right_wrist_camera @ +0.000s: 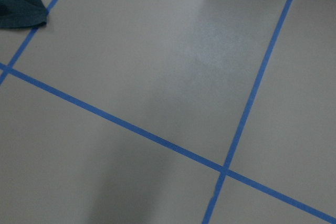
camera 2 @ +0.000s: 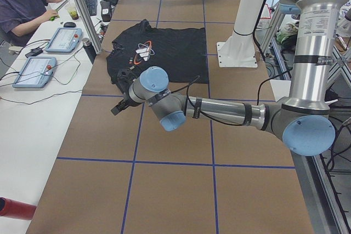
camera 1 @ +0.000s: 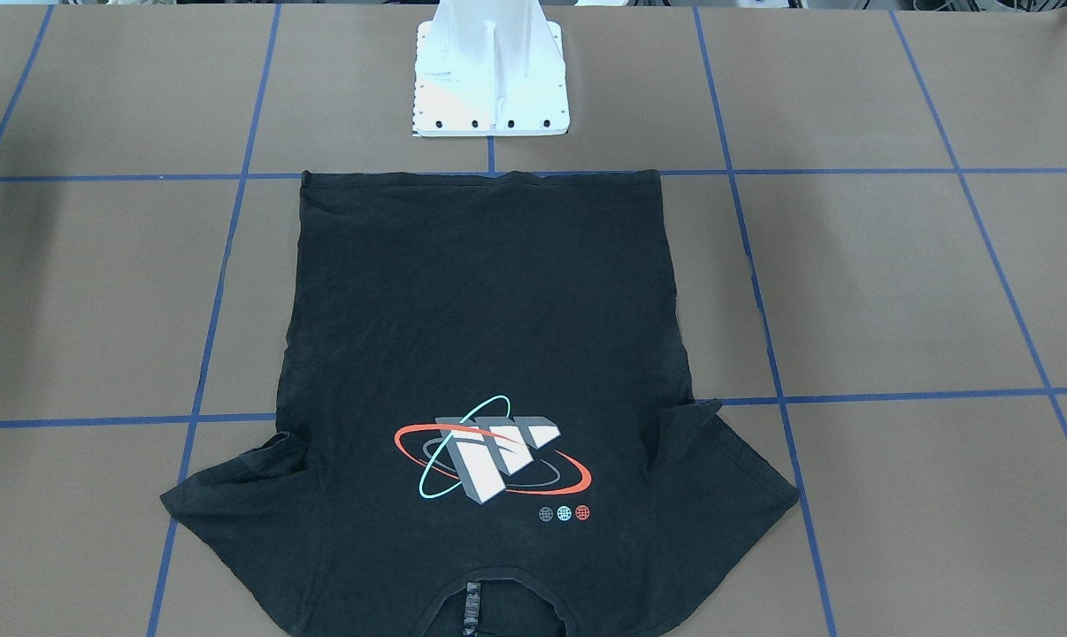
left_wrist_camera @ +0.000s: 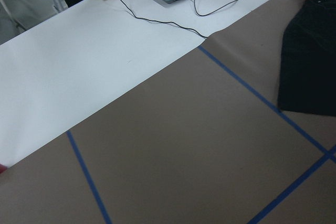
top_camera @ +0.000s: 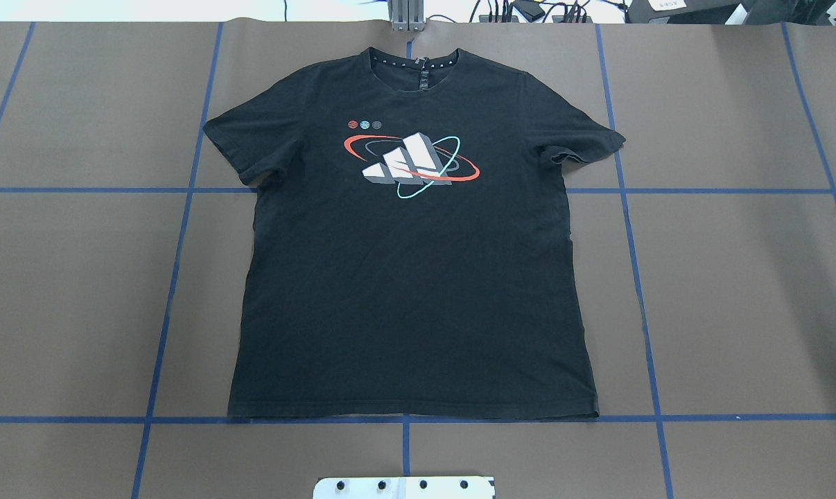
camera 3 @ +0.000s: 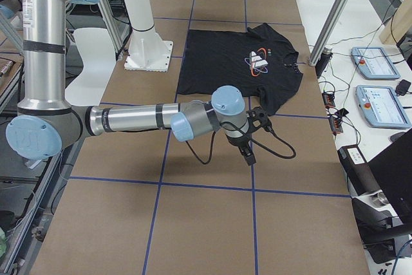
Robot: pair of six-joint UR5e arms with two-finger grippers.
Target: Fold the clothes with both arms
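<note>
The black T-shirt [top_camera: 411,277] lies flat and spread on the brown table, logo side up, its collar on the side away from the robot. It also shows as the T-shirt [camera 1: 489,310], [camera 2: 164,58], [camera 3: 225,62]. My left gripper [camera 2: 122,105] hovers above the table beside the shirt's sleeve, off the cloth. My right gripper [camera 3: 248,152] hangs above the table off the opposite sleeve. Both grippers appear only in the side views, and both are open. Each wrist view catches just a corner of the shirt [left_wrist_camera: 310,66], [right_wrist_camera: 18,3].
The white pedestal base [camera 1: 492,80] stands just behind the shirt's hem. Blue tape lines [top_camera: 404,418] grid the brown table. A white side desk with control tablets [camera 2: 34,70] and cables runs along the far edge, where a person [camera 2: 22,9] sits.
</note>
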